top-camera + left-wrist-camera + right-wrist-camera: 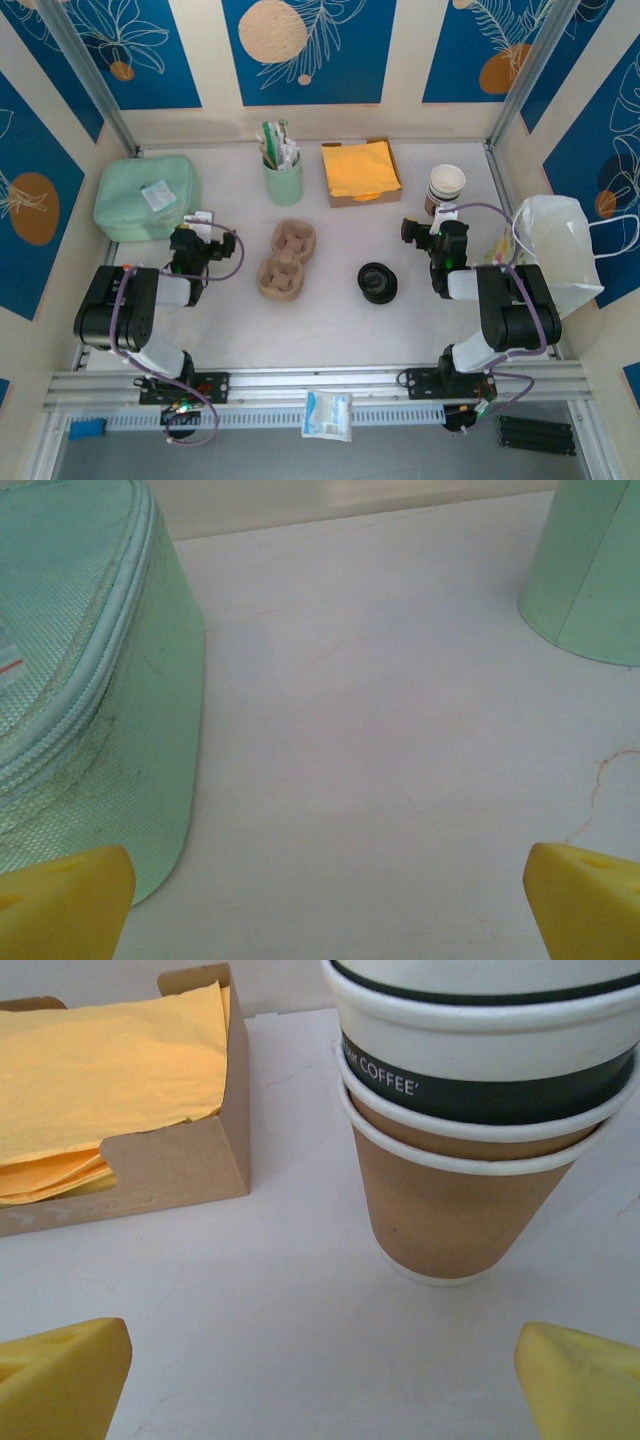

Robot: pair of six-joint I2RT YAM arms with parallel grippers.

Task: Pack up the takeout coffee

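The takeout coffee cups stand nested in a short stack at the back right of the table, white rims above brown paper. In the right wrist view the stack rises just ahead and a little right of centre, a dark band reading COFFEE on an upper cup. My right gripper sits just in front of the stack, and its yellow fingertips are spread wide: the gripper is open around bare table. My left gripper is open too, empty, beside the green pouch.
A brown pulp cup carrier lies mid-table with black lids to its right. A white bag stands at the right edge. The napkin box, mint utensil cup and green pouch line the back.
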